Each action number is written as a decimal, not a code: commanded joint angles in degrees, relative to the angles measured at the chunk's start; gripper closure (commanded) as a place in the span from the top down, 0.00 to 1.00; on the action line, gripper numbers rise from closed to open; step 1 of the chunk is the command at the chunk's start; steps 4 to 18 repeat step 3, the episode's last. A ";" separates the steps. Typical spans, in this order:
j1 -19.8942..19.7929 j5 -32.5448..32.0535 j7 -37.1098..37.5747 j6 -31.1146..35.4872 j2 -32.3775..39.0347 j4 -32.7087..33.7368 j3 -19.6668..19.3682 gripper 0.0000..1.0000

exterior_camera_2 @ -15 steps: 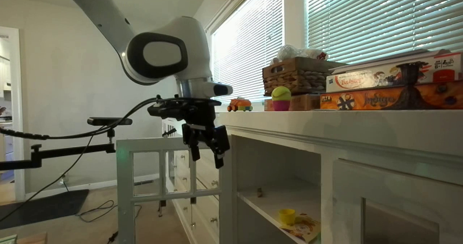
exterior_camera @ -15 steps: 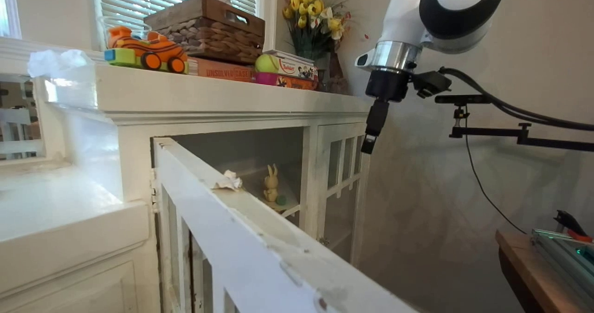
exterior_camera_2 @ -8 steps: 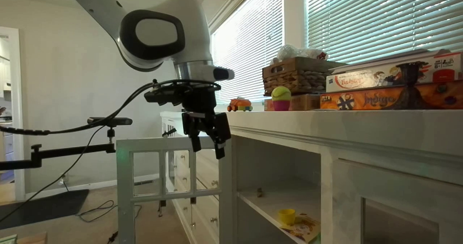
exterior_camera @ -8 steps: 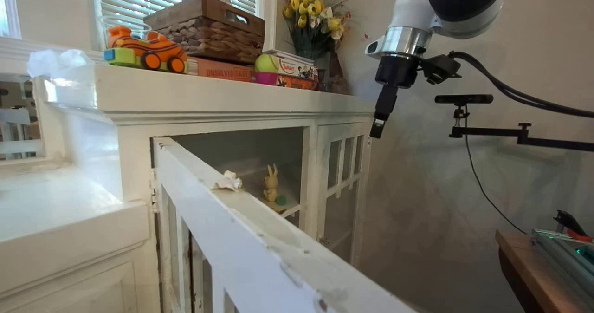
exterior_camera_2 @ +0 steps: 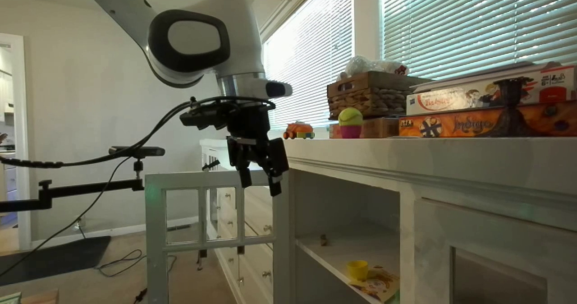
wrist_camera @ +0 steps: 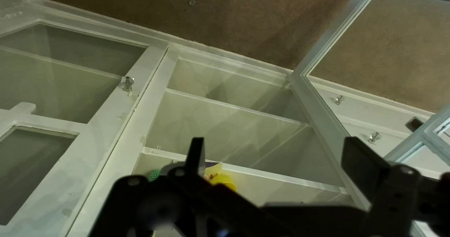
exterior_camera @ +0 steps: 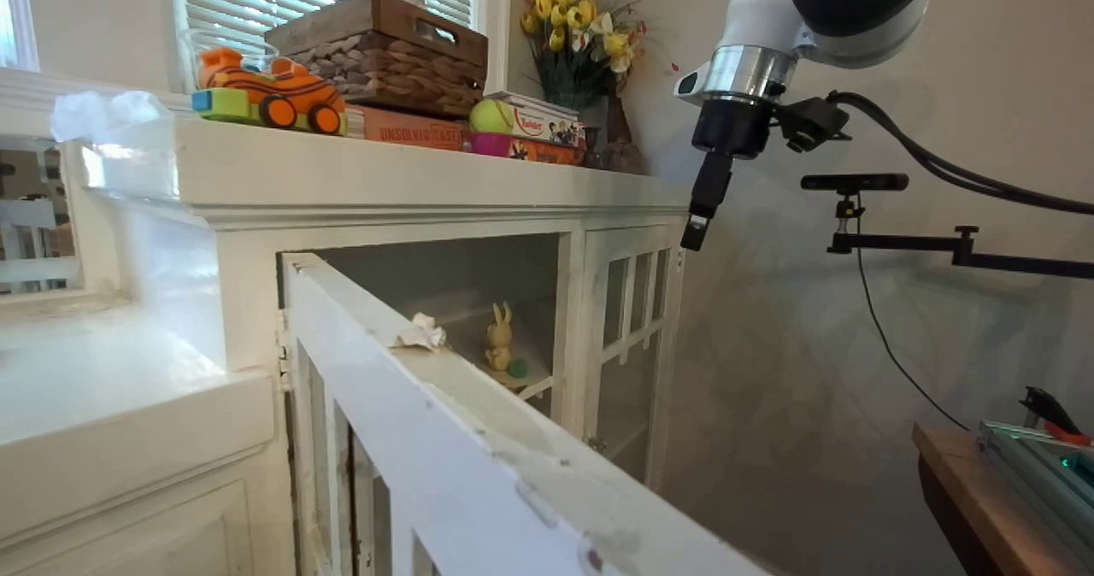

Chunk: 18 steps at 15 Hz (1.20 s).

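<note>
My gripper hangs in the air before the white cabinet, pointing down, its jaws wide apart and nothing between them. In the wrist view the gripper has cabinet shelves behind it. The glazed cabinet door stands swung out. On a shelf inside are a yellow cup, a picture card and a small brown object. A cream bunny figure and a green egg show there in an exterior view. One finger partly covers the yellow cup in the wrist view.
On the cabinet top stand an orange toy car, a woven basket, game boxes and a flower vase. Crumpled paper lies on the open door's top edge. A camera arm reaches in from the side.
The arm and gripper have risen and drawn somewhat away from the cabinet, mostly in the first half second. The jaws have stayed apart; door and shelf objects look unmoved.
</note>
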 commanded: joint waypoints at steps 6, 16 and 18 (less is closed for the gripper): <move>-0.58 0.27 -0.13 -0.17 -0.03 0.06 0.64 1.00; -0.58 0.27 -0.13 -0.17 -0.03 0.06 0.64 1.00; -0.58 0.27 -0.13 -0.17 -0.03 0.06 0.64 1.00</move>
